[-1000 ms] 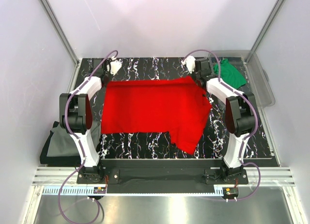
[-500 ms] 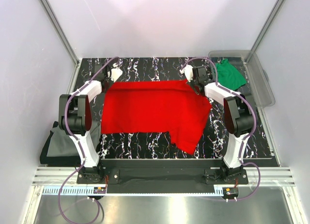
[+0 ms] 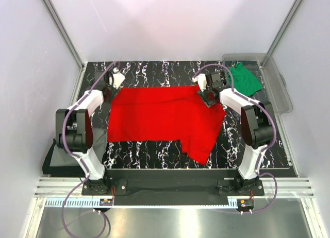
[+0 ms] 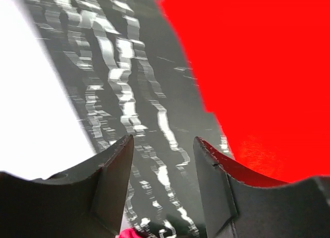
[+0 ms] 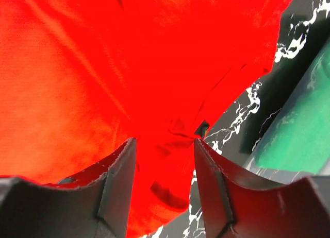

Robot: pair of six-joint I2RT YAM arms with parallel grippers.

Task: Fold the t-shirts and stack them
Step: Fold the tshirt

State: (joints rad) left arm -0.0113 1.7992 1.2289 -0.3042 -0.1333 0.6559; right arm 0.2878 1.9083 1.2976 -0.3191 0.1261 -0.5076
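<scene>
Nearest us, off the tabletop's [image 3: 149,150] left edge, lies the dark grey t-shirt [image 3: 56,154]. The red t-shirt [image 3: 160,117] is spread flat mid-tabletop. At its far corners we see the left pincer [image 4: 162,145] wide over bare tabletop and the right pincer [image 5: 164,145] wide over red cloth, both holding nothing. Farthest, the green t-shirt [image 3: 245,79] sits in the clear bin [image 3: 278,94].

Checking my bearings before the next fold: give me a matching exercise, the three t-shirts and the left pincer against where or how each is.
1 red t-shirt
2 green t-shirt
3 dark grey t-shirt
4 left pincer

a in the clear bin
b open over bare table
c spread across mid-table
d at the table's left edge, near side

Pairs: 1-c, 2-a, 3-d, 4-b
</scene>
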